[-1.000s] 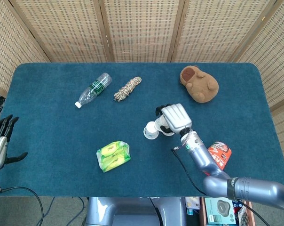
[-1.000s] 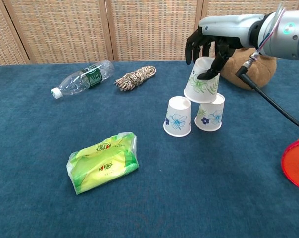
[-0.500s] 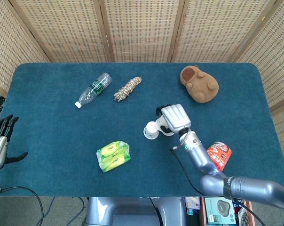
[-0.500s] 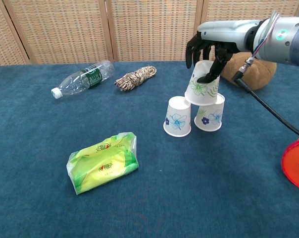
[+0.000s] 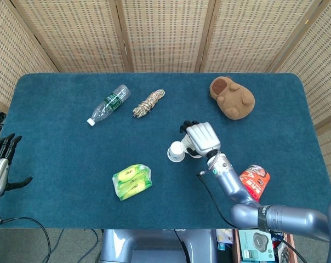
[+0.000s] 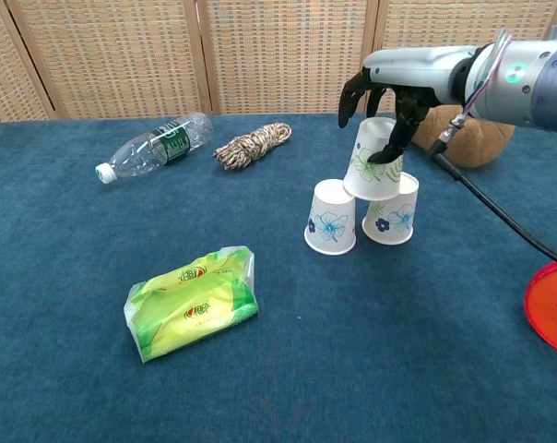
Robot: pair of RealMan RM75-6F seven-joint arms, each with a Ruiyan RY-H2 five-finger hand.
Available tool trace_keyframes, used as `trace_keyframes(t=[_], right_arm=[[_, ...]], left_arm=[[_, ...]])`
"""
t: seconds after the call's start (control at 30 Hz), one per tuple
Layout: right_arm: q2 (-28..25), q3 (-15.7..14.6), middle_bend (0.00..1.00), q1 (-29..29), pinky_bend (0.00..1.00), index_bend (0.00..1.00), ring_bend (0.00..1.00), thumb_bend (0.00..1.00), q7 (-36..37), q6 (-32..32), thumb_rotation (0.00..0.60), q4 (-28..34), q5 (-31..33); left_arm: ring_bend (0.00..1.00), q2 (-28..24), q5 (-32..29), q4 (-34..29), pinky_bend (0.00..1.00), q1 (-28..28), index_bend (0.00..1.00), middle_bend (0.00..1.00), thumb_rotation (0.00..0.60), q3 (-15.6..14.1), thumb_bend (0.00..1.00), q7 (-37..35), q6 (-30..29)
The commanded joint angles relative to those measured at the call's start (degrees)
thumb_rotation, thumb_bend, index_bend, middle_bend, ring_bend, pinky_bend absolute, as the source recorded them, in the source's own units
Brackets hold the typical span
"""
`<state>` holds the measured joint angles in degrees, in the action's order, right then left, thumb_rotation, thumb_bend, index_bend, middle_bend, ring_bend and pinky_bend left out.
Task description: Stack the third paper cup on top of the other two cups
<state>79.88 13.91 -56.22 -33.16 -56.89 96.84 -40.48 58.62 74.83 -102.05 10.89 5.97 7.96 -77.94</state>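
Blue-carpeted table, woven rattan folding screen beyond it on the far side.

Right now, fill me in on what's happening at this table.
The right hand is letting go of an upside-down paper cup over two more upside-down cups standing side by side, its rim about level with their tops. Whether it rests on them yet is hard to tell. The fingers are opening away from it. The left hand waits open at the table's edge, holding nothing.
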Motion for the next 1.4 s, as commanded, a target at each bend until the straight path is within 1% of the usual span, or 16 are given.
trace_keyframes(t=[0.03,0.33,0.53,0.63,0.7,0.77,0.83,0.87,0.9,0.93,1.0,1.03,1.1,1.17,1.23,1.4], right_arm=[[-0.21,-0.28,0.22,-0.13,0.42,0.30,0.19,0.35,-0.22,0.03,0.600,-0.13,-0.09],[-1.39,-1.01,0.20,0.12,0.42,0.27,0.19,0.33,-0.89,-0.94,0.600,1.39,-1.10],[-4.78,-1.61,0.19,1.71,0.42,0.25,0.19,0.31,-1.21,-4.04,0.600,6.75,-4.96],[-8.41,-2.31,0.19,3.83,0.42,0.25,0.19,0.31,-0.80,-6.73,0.600,11.79,-8.61],[-11.43,-3.58,0.19,6.45,0.40,0.25,0.19,0.29,0.36,-9.50,0.600,15.55,-13.30],[-14.37,-5.81,0.19,10.19,0.35,0.25,0.18,0.26,2.89,-12.89,0.600,18.46,-19.86],[-16.11,-8.17,0.18,14.12,0.29,0.24,0.16,0.21,6.38,-16.62,0.600,19.39,-26.13],[-17.02,-10.26,0.16,17.16,0.23,0.23,0.14,0.18,9.38,-19.47,0.600,18.95,-30.94],[-17.37,-11.55,0.13,19.08,0.19,0.21,0.11,0.15,11.43,-21.44,0.600,18.06,-33.97],[-17.65,-13.48,0.08,21.90,0.13,0.17,0.06,0.13,14.41,-24.49,0.600,16.06,-38.22],[-17.45,-15.40,0.01,25.24,0.04,0.11,0.01,0.08,18.15,-28.42,0.600,12.77,-42.54],[-17.03,-16.64,0.00,27.75,0.01,0.06,0.00,0.05,21.24,-31.28,0.600,10.05,-44.74],[-15.96,-17.68,0.00,30.80,0.00,0.01,0.00,0.01,25.42,-35.03,0.600,6.13,-46.91],[-14.77,-18.85,0.00,33.80,0.00,0.00,0.00,0.00,29.00,-37.91,0.600,1.76,-48.37],[-13.70,-20.03,0.00,36.67,0.00,0.00,0.00,0.00,30.22,-40.02,0.600,-1.95,-48.89],[-10.03,-21.63,0.00,41.78,0.00,0.00,0.00,0.00,33.21,-43.86,0.600,-8.41,-50.98]], left_arm=[[0.00,-0.04,-0.03,-0.03,0.00,-0.01,0.00,0.00,0.600,0.00,0.16,-0.05,0.01],[0.00,-0.17,-0.05,-0.07,0.00,-0.04,0.00,0.00,0.600,-0.02,0.16,-0.27,-0.01],[0.00,-0.31,-0.28,-0.01,0.00,-0.03,0.00,0.00,0.600,0.14,0.16,-0.64,0.01],[0.00,-0.44,-0.12,-0.07,0.00,-0.11,0.00,0.00,0.600,0.12,0.16,-0.91,-0.11],[0.00,-0.55,0.23,-0.14,0.00,-0.24,0.00,0.00,0.600,0.00,0.16,-1.13,-0.32],[0.00,-0.62,0.71,-0.24,0.00,-0.41,0.00,0.00,0.600,-0.17,0.16,-1.30,-0.62],[0.00,-0.62,1.21,-0.35,0.00,-0.59,0.00,0.00,0.600,-0.38,0.16,-1.44,-0.91],[0.00,-0.57,1.64,-0.37,0.00,-0.75,0.00,0.00,0.600,-0.59,0.16,-1.54,-1.13],[0.00,-0.51,1.96,-0.37,0.00,-0.87,0.00,0.00,0.600,-0.74,0.16,-1.59,-1.31],[0.00,-0.36,2.49,-0.30,0.00,-1.10,0.00,0.00,0.600,-0.99,0.16,-1.62,-1.69],[0.00,-0.03,3.24,-0.04,0.00,-1.42,0.00,0.00,0.600,-1.28,0.16,-1.58,-2.36],[0.00,0.57,3.98,0.62,0.00,-1.68,0.00,0.00,0.600,-1.29,0.16,-1.48,-3.33],[0.00,1.81,5.00,1.98,0.00,-2.02,0.00,0.00,0.600,-1.30,0.16,-1.63,-4.69],[0.00,3.04,6.00,3.38,0.00,-2.47,0.00,0.00,0.600,-1.61,0.16,-2.19,-5.74],[0.00,3.95,7.17,4.61,0.00,-3.01,0.00,0.00,0.600,-2.10,0.16,-2.37,-6.81],[0.00,4.91,9.03,6.38,0.00,-4.24,0.00,0.00,0.600,-2.82,0.16,-3.62,-9.00]])
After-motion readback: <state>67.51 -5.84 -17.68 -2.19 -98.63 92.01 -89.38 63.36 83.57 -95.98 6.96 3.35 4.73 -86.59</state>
